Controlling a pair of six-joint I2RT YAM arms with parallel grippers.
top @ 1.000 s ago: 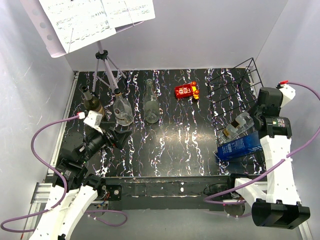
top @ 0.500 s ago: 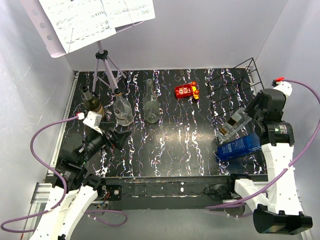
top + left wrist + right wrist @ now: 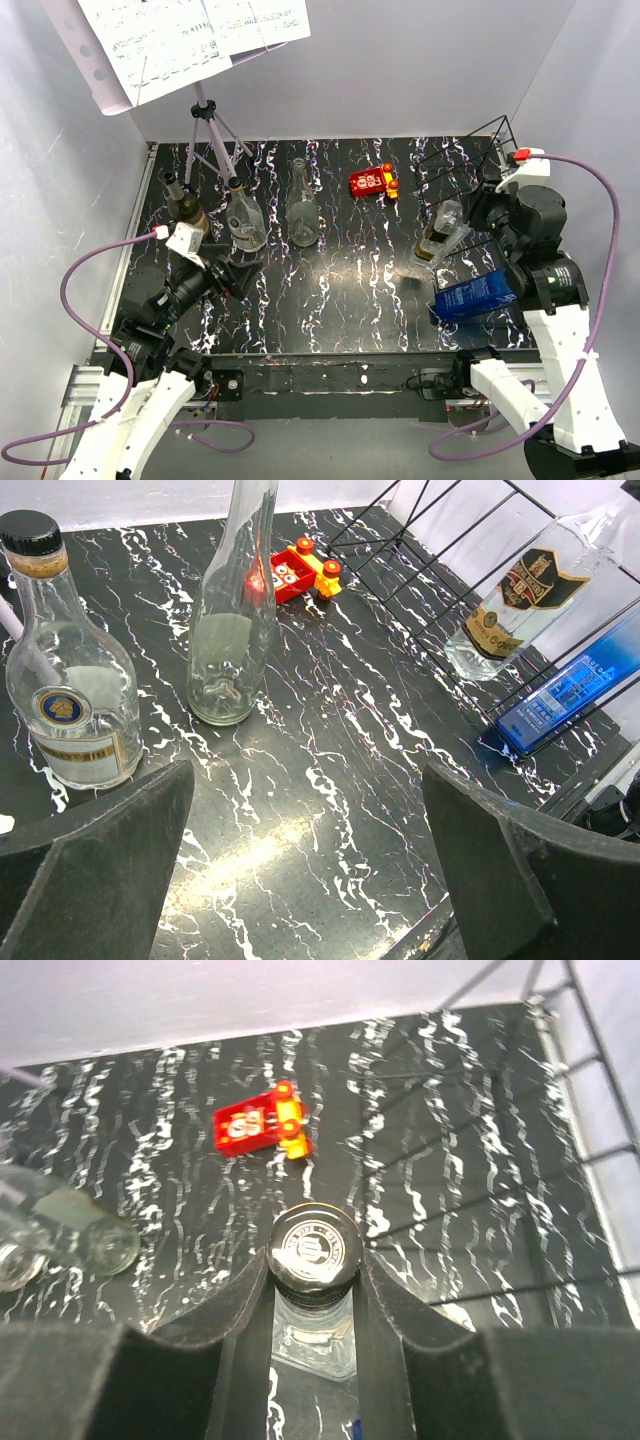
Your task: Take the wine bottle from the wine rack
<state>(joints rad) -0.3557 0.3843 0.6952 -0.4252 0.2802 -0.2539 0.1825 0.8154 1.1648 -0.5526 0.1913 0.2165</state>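
As three bottles [image 3: 185,207] [image 3: 246,220] [image 3: 304,222] stand, the right tool [image 3: 312,1252] grips one wine bottle [image 3: 437,237].

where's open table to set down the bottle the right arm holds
Open: the black marbled tabletop between the tall clear bottle and the black wire rack, nearer than the red toy block. Crowded: back left, the round clear bottle and dark bottle beside the music-stand tripod; the rack's near end holds a blue bottle.

A black surface [image 3: 340,300] veined with white and purple is enclosed on three sides by plain pale walls [image 3: 420,70]. A music stand [image 3: 204,112] on a tripod is set in the far left corner, sheet music [image 3: 160,40] spread across it.
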